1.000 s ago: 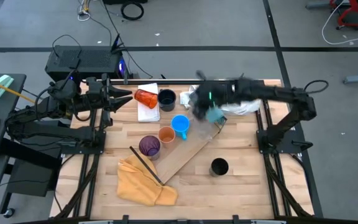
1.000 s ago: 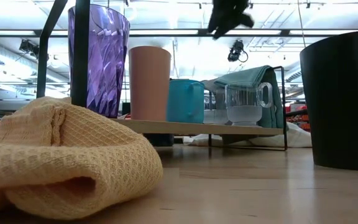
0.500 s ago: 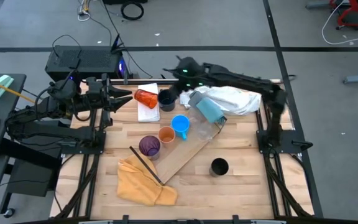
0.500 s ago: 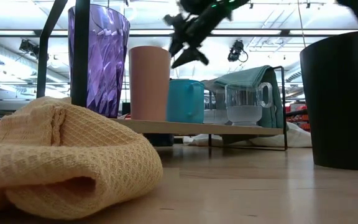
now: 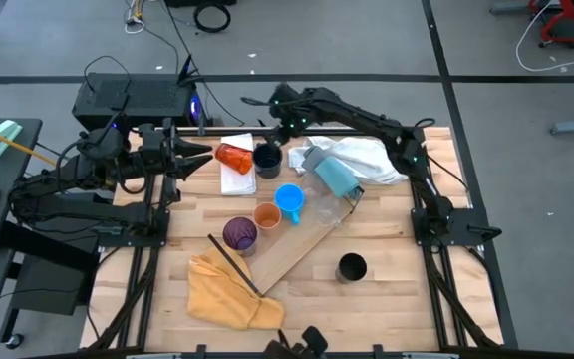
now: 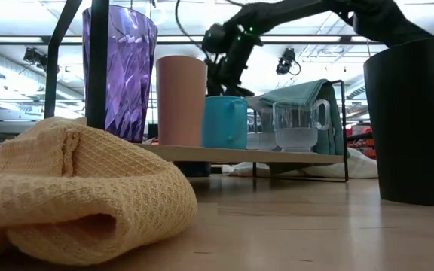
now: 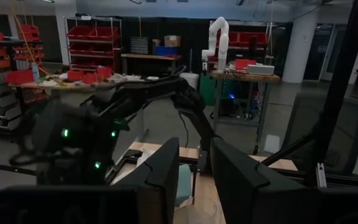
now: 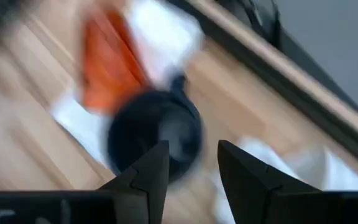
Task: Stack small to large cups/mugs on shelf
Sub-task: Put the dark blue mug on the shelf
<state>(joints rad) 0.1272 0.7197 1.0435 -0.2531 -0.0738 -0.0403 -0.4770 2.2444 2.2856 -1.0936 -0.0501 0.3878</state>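
Dark bluish cup (image 5: 267,157) next in line, directly beneath right pincer (image 5: 279,108), parted and empty.
Needs lowering onto its rim, clenching, then carrying to shelf (image 5: 302,246); left pincer (image 5: 205,152) parked, partly parted.

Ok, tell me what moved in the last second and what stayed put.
The right gripper swung from over the teal cloth on the shelf's end across to the table's far edge, above the dark bluish cup, holding nothing. The left gripper, the cups and the shelf kept their places.

Purple (image 5: 239,233), orange (image 5: 267,215), blue cups (image 5: 289,198) upright on shelf (image 5: 302,249).
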